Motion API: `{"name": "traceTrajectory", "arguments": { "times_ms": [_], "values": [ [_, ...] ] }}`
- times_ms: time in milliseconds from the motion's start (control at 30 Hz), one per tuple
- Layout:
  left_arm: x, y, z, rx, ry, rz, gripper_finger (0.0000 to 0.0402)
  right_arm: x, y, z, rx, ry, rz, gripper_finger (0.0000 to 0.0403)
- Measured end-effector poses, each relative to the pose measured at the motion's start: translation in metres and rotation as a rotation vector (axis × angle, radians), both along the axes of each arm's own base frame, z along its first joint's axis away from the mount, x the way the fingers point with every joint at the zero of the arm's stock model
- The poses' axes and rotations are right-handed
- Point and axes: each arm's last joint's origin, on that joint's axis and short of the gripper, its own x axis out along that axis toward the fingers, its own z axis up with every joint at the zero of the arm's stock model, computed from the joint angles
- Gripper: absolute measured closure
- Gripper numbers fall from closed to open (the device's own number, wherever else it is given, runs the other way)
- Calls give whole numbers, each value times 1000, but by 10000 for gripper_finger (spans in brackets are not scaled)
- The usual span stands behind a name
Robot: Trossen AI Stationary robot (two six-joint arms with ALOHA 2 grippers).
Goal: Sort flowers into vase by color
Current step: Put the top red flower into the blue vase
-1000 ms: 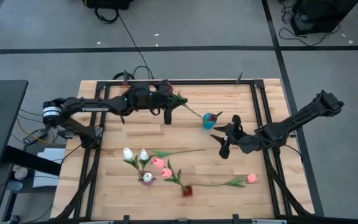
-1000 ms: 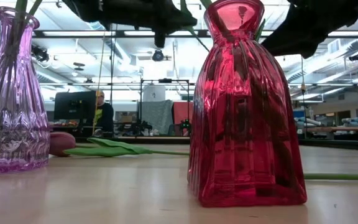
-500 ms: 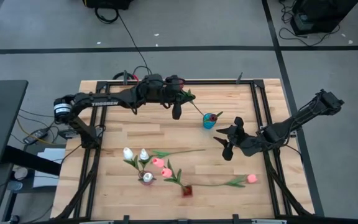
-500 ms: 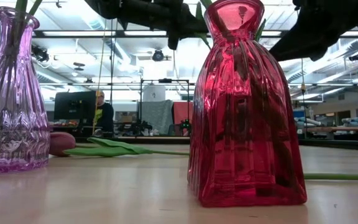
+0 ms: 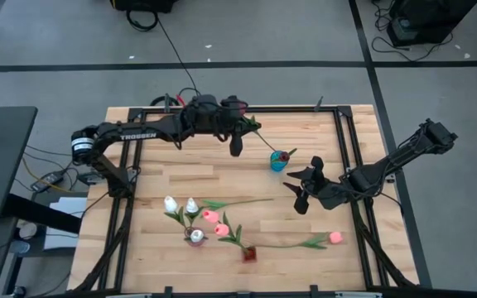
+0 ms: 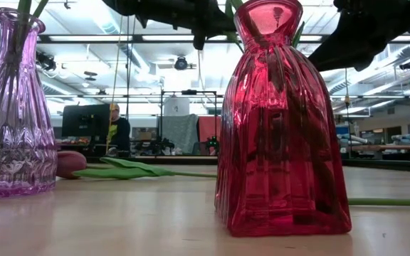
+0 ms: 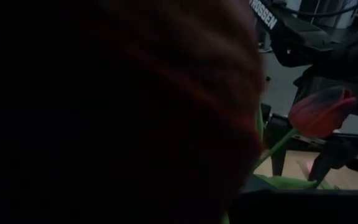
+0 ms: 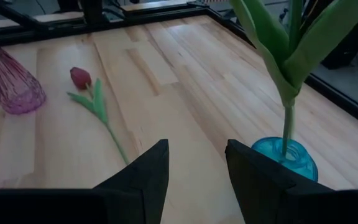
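Seen from above, left gripper (image 5: pixel 236 149) reaching over the far side of the table (image 5: pixel 147 178), fingers pinched on a tulip stem (image 5: pixel 259 139) slanting down into the blue vase (image 5: pixel 280 160). Right gripper (image 5: pixel 300 199) parked near the right edge, jaws spread, holding nothing. Flowers standing in two vases toward the front, one pink tulip (image 5: pixel 334 237) off to the right.

Down at table height, red vase (image 6: pixel 282 121) front and centre, purple vase (image 6: pixel 14 107) at left, a flower flat on the wood between them.

Left wrist cam mostly blocked by something dark; maroon tulip head (image 7: pixel 322 111) showing beyond.

Right wrist cam: open fingers (image 8: pixel 145 174), blue vase with a green stem just beside them, maroon tulip (image 8: pixel 81 78) lying near the purple vase.
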Motion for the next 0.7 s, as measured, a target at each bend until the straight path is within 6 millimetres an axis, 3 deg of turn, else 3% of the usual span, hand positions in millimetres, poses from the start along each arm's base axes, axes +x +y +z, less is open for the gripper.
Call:
{"name": "traceTrajectory", "arguments": {
  "times_ms": [133,433,700],
  "values": [
    [3,2,-3,1,-6,4,385,0,0,0,2,-5,1,231],
    [21,6,-32,-33,68,-7,385,1,1,1,4,-12,1,231],
    [46,6,-30,-47,163,-86,385,2,1,2,13,-34,-11,231]
  ]
}}
